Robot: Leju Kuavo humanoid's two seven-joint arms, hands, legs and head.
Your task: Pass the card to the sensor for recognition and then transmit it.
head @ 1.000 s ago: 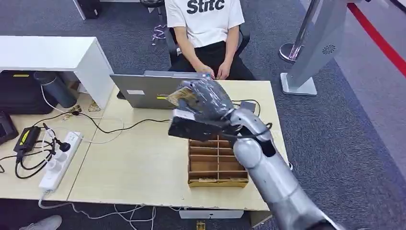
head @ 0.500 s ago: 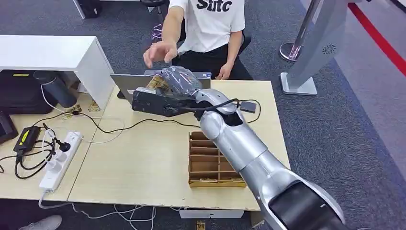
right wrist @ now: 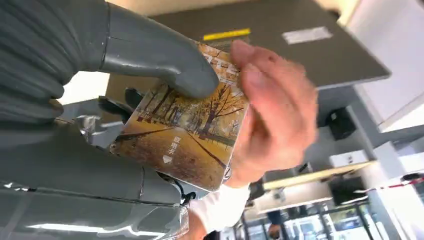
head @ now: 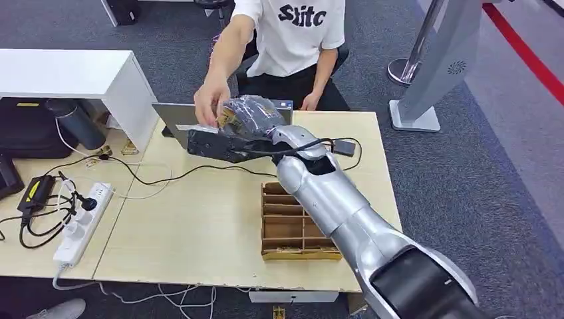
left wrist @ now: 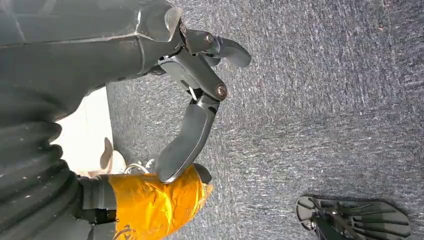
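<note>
- Golden-brown with an autumn tree scene, the card sits in our right hand, pressed under the thick grey thumb with the darker fingers behind it.
- We see a person's hand closed on the card's far edge, opposite our thumb, so both hands touch the card at once.
- From the head view, our right hand is raised above the far edge of the surface, wrapped in a clear plastic cover, and the person's hand meets it just beyond our fingertips.
- Directly under and beyond the right hand we see a grey laptop, its lid toward us; the person in a white shirt sits on the far side of it.
- A small dark box on a cable lies on the surface just beside our right forearm; we cannot tell whether it is the sensor.
- Nearer to us than the right hand, under the forearm, stands a cardboard tray with dividers.
- Well to the side of the right hand, we see a white power strip with tangled black cables at the surface's edge.
- Our left hand hangs over grey carpet with its fingers apart and nothing in them; one finger is wrapped in orange tape.
</note>
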